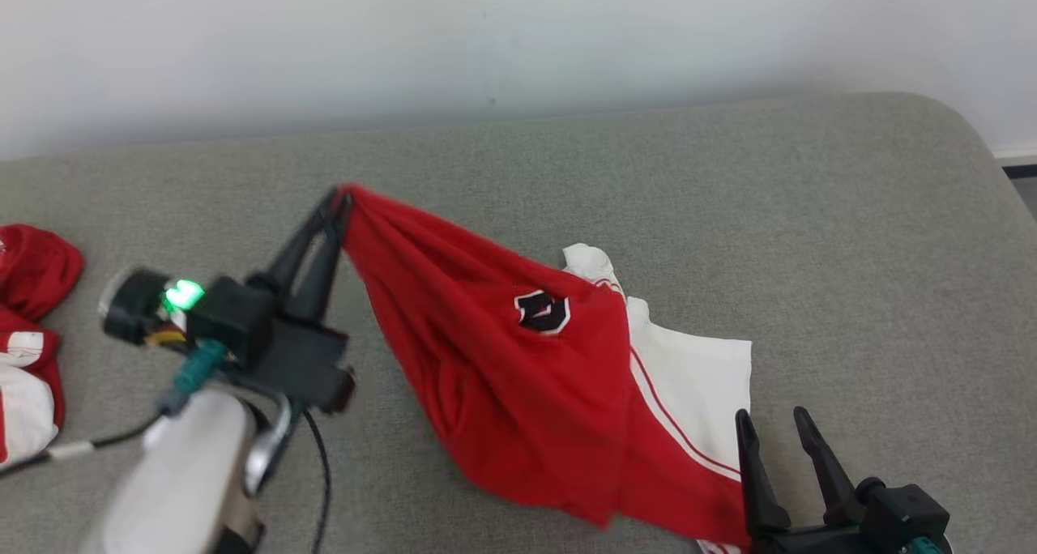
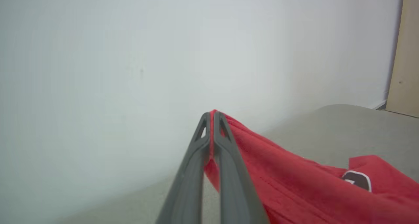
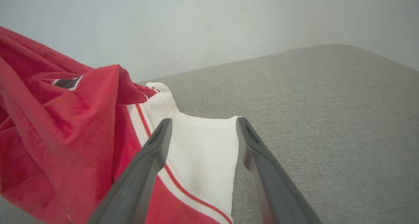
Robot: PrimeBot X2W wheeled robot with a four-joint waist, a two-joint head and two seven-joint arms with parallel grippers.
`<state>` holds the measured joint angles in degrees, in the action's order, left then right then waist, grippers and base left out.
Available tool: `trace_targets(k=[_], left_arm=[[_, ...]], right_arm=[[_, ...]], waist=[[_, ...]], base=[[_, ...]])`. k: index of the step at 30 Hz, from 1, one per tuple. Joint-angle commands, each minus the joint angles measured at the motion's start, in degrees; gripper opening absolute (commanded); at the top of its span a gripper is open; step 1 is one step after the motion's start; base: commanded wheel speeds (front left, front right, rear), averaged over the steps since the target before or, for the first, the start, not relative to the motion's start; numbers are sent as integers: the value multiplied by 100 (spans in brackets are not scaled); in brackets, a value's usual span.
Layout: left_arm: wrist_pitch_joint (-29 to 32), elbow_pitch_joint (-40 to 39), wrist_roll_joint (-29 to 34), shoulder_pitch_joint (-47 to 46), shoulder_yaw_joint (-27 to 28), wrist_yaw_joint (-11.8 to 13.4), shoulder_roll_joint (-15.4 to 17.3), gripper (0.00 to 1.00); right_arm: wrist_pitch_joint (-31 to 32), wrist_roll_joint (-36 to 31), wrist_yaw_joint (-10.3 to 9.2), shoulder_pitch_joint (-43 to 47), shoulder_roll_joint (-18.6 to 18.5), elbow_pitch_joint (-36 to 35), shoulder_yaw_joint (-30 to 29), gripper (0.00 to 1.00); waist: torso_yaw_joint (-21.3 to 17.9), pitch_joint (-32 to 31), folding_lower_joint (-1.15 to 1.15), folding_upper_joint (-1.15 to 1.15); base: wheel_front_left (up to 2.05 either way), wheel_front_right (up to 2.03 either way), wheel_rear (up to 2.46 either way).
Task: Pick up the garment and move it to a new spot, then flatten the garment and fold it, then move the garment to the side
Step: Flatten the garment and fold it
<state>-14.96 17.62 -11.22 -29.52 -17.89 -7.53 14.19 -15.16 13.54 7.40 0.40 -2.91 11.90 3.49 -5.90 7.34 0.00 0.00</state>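
The garment [image 1: 518, 376] is red with a white side panel, red piping and a black-and-white badge. It lies partly lifted on the grey padded surface [image 1: 729, 181]. My left gripper [image 1: 340, 202] is shut on a red corner of it and holds that corner up, so the cloth hangs in a taut ridge down to the right. In the left wrist view the two fingers [image 2: 211, 116] pinch the red cloth [image 2: 294, 184]. My right gripper [image 1: 770, 424] stands open at the lower right, just beside the white panel [image 3: 199, 158], with nothing between its fingers [image 3: 203, 127].
Another red and white piece of clothing [image 1: 28, 327] lies bunched at the far left edge. A pale wall [image 1: 486, 36] runs behind the padded surface. The surface's rounded right corner [image 1: 964, 133] ends near the floor. A beige panel [image 2: 406, 53] stands at the right of the left wrist view.
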Motion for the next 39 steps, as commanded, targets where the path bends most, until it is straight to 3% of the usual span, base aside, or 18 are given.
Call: trace_targets(k=[1,2,9,14,23,28,32,33,34,39], left_arm=[[-17,-64,-151,-420,-157,13,323,0],[-17,-64,-151,-420,-157,13,323,0],[174,-256,-539,-1572,-513,15,1178,0],[375,-404,-861,-1830,-523,14,1441,0],[384,-25,-1016,-1060,-898,46,1198,0],[164,766,-1080,-902,-1045,27,1000,0],[33,1286,-985,-1071,-950,91,1058,0],[9,1407,-923,-1075,-923,118,1076,38],[-1,1507,-879,-1069,-920,142,1088,100],[-19,1560,-815,-969,-674,211,999,100]], right_arm=[[-15,26,18,101,1,19,18,100],[-15,26,18,101,1,19,18,100],[-15,118,18,149,0,57,-54,100],[-15,160,18,210,1,100,-90,100],[-15,183,18,111,1,156,-51,100],[-15,109,18,-39,0,252,11,100],[-15,86,18,-141,2,303,-2,100],[-15,85,18,-157,2,308,0,100],[-14,84,18,-161,2,316,10,100],[-14,136,18,-110,3,321,69,100]], waist=[[76,-117,0,0],[76,-117,0,0],[41,-234,0,0],[-30,-277,0,0],[-68,-228,0,0],[-207,-111,0,0],[-311,-44,0,0],[-320,-36,0,0],[-330,-30,0,0],[-266,-35,0,0]], base=[[0,0,0],[0,0,0],[0,0,0],[0,0,0],[0,0,0],[0,0,0],[0,0,0],[0,0,0],[0,0,0],[0,0,0]])
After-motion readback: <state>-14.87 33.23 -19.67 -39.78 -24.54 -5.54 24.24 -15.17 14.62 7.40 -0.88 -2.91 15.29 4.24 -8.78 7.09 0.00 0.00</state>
